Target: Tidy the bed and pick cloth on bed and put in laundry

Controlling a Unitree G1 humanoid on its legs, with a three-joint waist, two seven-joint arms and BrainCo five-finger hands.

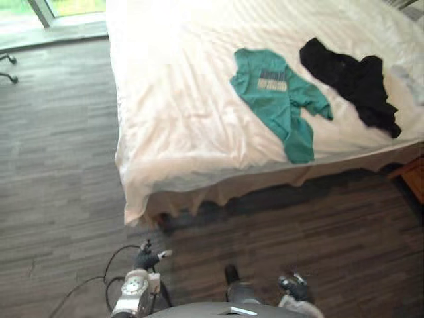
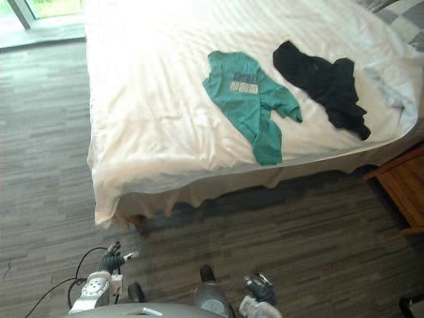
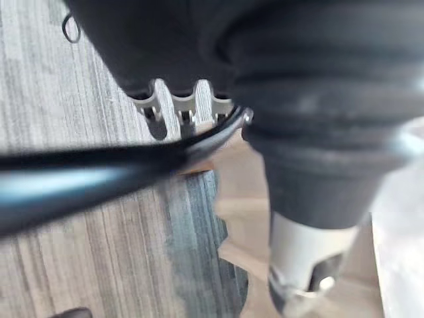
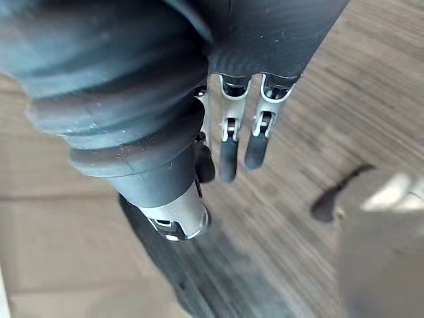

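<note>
A teal T-shirt (image 1: 278,93) lies spread flat on the white bed (image 1: 172,99), near its front edge. To its right a black garment (image 1: 351,79) is crumpled on the sheet. My left hand (image 1: 147,257) hangs low over the floor, well short of the bed's near corner, with its fingers (image 3: 182,112) loose and nothing in them. My right hand (image 1: 295,286) also hangs over the floor, below the T-shirt's side of the bed. Its fingers (image 4: 228,142) dangle relaxed and hold nothing.
The white sheet droops over the bed's front edge down to the dark wood-plank floor (image 1: 59,185). A wooden bedside table (image 2: 404,185) stands at the bed's right end. A window (image 1: 53,10) and a chair base (image 1: 8,66) are at the far left.
</note>
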